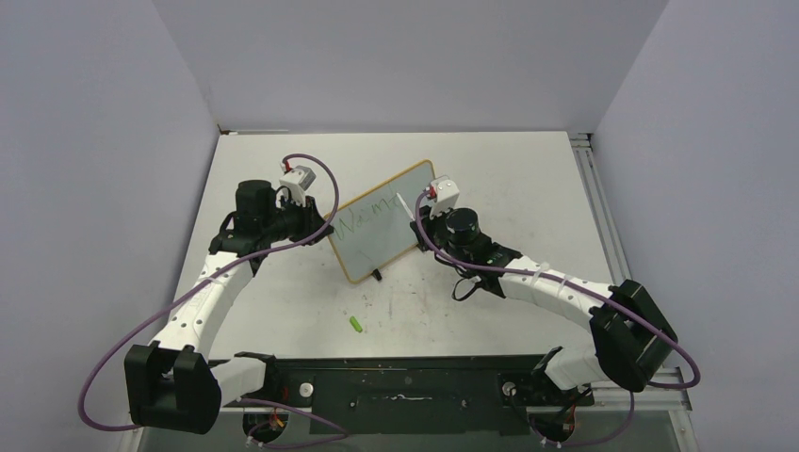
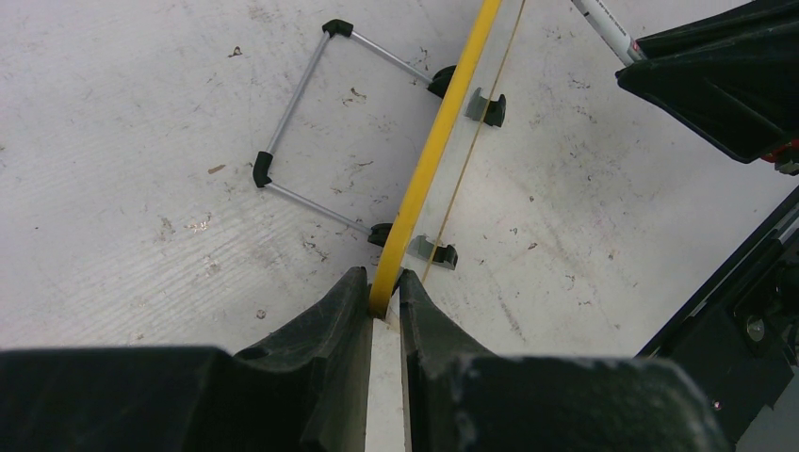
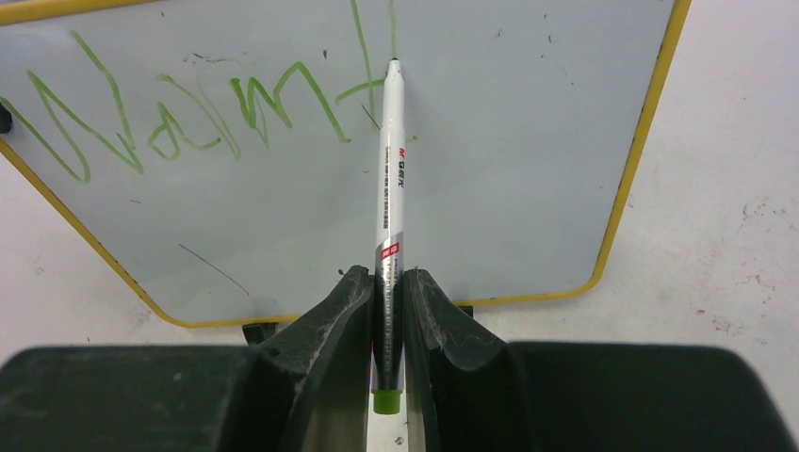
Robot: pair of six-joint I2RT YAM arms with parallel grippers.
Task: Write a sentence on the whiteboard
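Observation:
The whiteboard, white with a yellow frame, stands tilted in the middle of the table. Green writing reading "Want" runs across its upper part, with one more green stroke just begun to its right. My left gripper is shut on the board's yellow edge, seen edge-on in the left wrist view. My right gripper is shut on a white marker with a green end. The marker's tip rests on the board next to the last letter.
A green marker cap lies on the table in front of the board. The board's wire stand and black feet sit on the scuffed white tabletop. Grey walls close the table on three sides.

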